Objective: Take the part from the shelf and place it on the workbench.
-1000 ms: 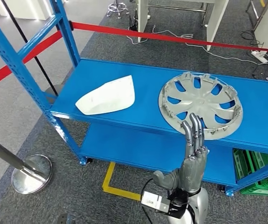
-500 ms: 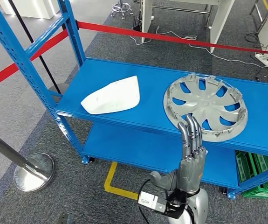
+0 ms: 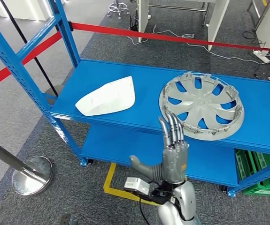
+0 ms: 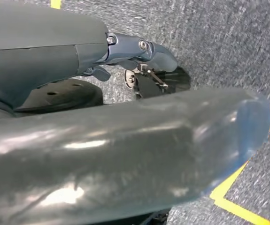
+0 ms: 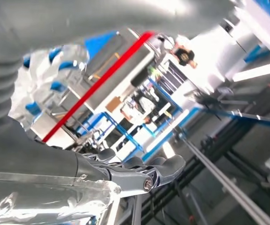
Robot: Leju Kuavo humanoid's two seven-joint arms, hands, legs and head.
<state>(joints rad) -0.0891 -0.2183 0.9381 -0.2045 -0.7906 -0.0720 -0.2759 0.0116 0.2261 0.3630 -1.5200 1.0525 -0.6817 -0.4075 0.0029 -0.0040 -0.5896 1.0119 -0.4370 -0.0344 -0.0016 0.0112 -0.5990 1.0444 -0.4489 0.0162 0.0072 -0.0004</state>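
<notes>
With fingers straight, thumb spread and nothing held, the robot's right hand (image 3: 172, 152) rises at lower centre before the blue shelf (image 3: 144, 82), where the silver wheel cover (image 3: 201, 105) lies flat at right, best gripped by its near rim.

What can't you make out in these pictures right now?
- Which part is meant, the white cover or the silver wheel cover: neither is touched by the right hand.
- Green crates, head view: cut off by the shelf and the edge.
- Left hand, left wrist view: mostly hidden behind a blurred cover.
</notes>
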